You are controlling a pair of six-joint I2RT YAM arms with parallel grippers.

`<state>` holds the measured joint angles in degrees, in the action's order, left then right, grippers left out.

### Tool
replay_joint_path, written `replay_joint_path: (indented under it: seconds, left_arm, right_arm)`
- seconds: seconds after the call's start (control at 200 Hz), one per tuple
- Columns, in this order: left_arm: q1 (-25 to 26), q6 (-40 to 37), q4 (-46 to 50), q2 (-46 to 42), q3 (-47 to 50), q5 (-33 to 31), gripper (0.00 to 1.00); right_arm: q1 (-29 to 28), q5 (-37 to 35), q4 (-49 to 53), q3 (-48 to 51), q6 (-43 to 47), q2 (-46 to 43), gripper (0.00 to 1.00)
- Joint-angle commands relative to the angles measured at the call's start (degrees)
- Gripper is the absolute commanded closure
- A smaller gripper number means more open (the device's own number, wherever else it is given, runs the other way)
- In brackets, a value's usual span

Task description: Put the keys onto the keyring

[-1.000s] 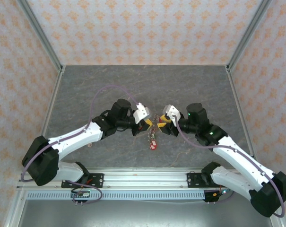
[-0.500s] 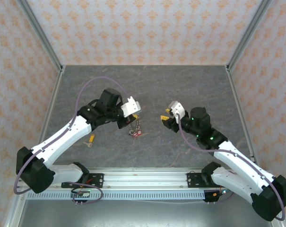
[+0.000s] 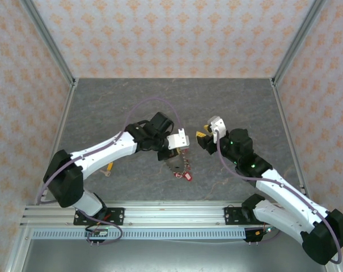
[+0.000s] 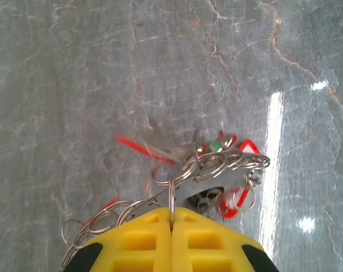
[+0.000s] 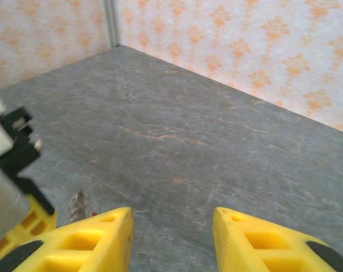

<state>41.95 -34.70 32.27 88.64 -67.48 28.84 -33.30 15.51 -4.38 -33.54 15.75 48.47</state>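
Here, left arm: we see it reach from its base up and to the right over the table; the elbow is bent and the wrist is turned so the left gripper points down over the keys
Left gripper: directly above the keys; its yellow pads press flat together with a thin wire loop of the bunch pinched in the seam; the keys dangle from it
Keys: a tangle of wire rings and red-headed keys with a speck of green among them; we cannot tell whether the lowest red heads touch the table
Keyring: a grey-brown piece on the left side of the keys, against them; we cannot make out its rim
Right arm: it rises from its base up and to the left, folded at the elbow; the right gripper stands right of the keys and a little beyond them, apart from them
Right gripper: its two yellow fingers stand apart with bare table between them; nothing is held
Off to the side: a loose key with a yellowish head lies well left of the keys
Hard to read: from the left wrist the keys are smeared and overlapping, so we cannot count them; both wrist views cut the fingers off at the lower edge
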Motion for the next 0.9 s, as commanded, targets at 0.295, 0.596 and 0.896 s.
replay_joint_path:
  seconds: [0.295,0.596,0.896]
  left_arm:
    - [5.62,7.75,-5.28,12.35,-7.02,-3.68,0.99]
    - [7.14,16.98,-13.33,13.93,-4.46,-2.64,0.87]
    - [6.25,27.24,-31.18,0.9,8.06,-5.52,0.71]
  right_arm:
    - [2.09,-12.87,3.12,3.06,-11.24,-0.92,0.59]
    - [4.07,-17.48,4.19,6.76,-21.3,-0.01,0.59]
    - [12.0,-6.1,8.39,5.4,-31.54,5.21,0.56]
